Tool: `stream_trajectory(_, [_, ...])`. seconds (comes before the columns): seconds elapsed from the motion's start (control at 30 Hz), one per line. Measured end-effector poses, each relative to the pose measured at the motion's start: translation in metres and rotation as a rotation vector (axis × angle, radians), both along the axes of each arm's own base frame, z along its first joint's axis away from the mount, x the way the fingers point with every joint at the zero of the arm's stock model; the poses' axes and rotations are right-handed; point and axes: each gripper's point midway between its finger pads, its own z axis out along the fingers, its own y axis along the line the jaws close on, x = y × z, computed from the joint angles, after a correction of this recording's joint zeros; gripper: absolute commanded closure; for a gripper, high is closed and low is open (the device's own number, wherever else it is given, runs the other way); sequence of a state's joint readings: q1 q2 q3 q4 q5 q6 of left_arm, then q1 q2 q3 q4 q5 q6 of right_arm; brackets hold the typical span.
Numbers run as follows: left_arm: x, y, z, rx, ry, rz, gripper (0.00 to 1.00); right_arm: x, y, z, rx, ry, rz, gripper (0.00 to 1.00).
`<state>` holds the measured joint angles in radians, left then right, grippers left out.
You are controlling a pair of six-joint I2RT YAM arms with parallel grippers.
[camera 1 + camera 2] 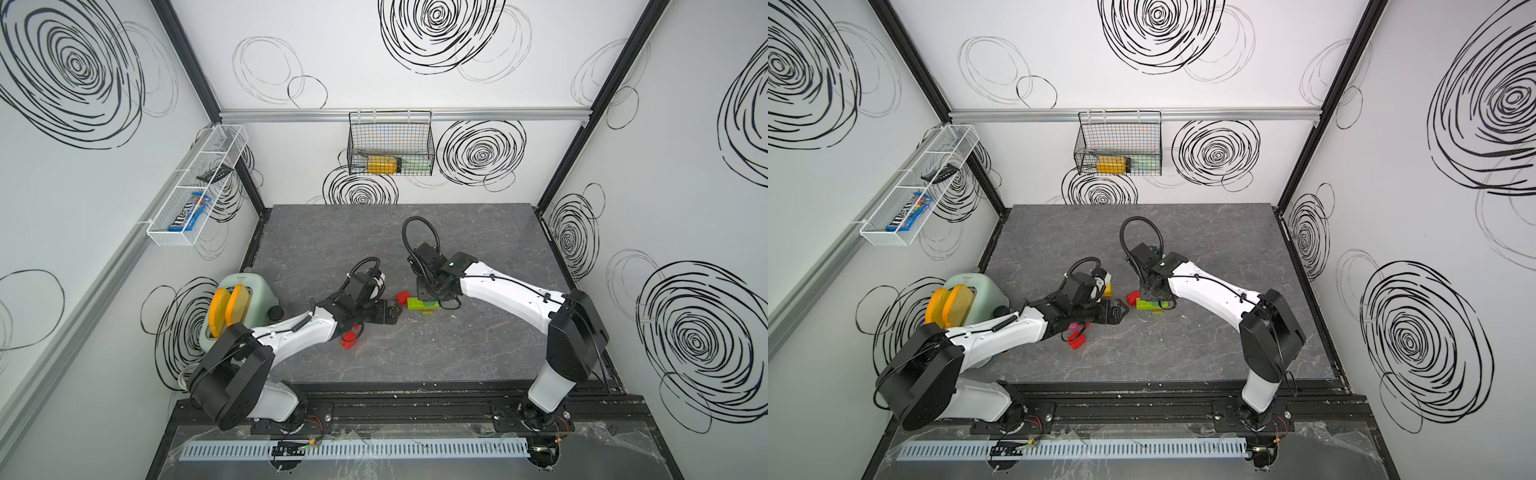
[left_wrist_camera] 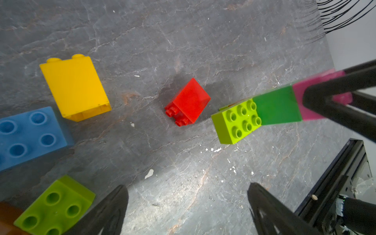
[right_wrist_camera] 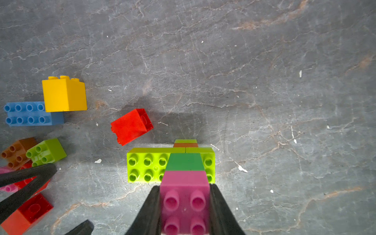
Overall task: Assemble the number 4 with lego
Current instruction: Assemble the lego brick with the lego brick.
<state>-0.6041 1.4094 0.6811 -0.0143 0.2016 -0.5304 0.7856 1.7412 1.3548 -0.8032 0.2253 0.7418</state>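
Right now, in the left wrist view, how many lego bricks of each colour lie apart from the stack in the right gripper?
Yellow studded plastic brick: 1
Blue studded plastic brick: 1
Red studded plastic brick: 1
Lime green studded plastic brick: 1
Brown-orange plastic brick, mostly out of frame: 1
Total: 5

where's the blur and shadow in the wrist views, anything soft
Left wrist view: the pink brick is smeared, the blue brick soft, the red brick sharp, with a dark shadow on the table. Right wrist view: the pink brick is soft near the lens, the red brick crisp.
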Motion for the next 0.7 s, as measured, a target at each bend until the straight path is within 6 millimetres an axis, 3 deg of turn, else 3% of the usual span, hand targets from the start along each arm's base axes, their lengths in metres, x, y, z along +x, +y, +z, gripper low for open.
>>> stream_trajectory(0.17, [-0.002, -0.001, 0.0, 0.002, 0.003, -0.005, 0.04, 0.004, 0.001, 0.002, 0.008, 0.01, -0.02, 0.59])
stream_trajectory(0.3, [-0.002, 0.0, 0.0, 0.003, 0.002, -0.005, 0.04, -0.003, -0.01, -0.027, -0.071, 0.099, -0.033, 0.58])
stream_trajectory(0.7, [-0.002, 0.0, 0.0, 0.001, 0.003, -0.007, 0.04, -0.008, -0.018, -0.027, -0.086, 0.142, -0.035, 0.53])
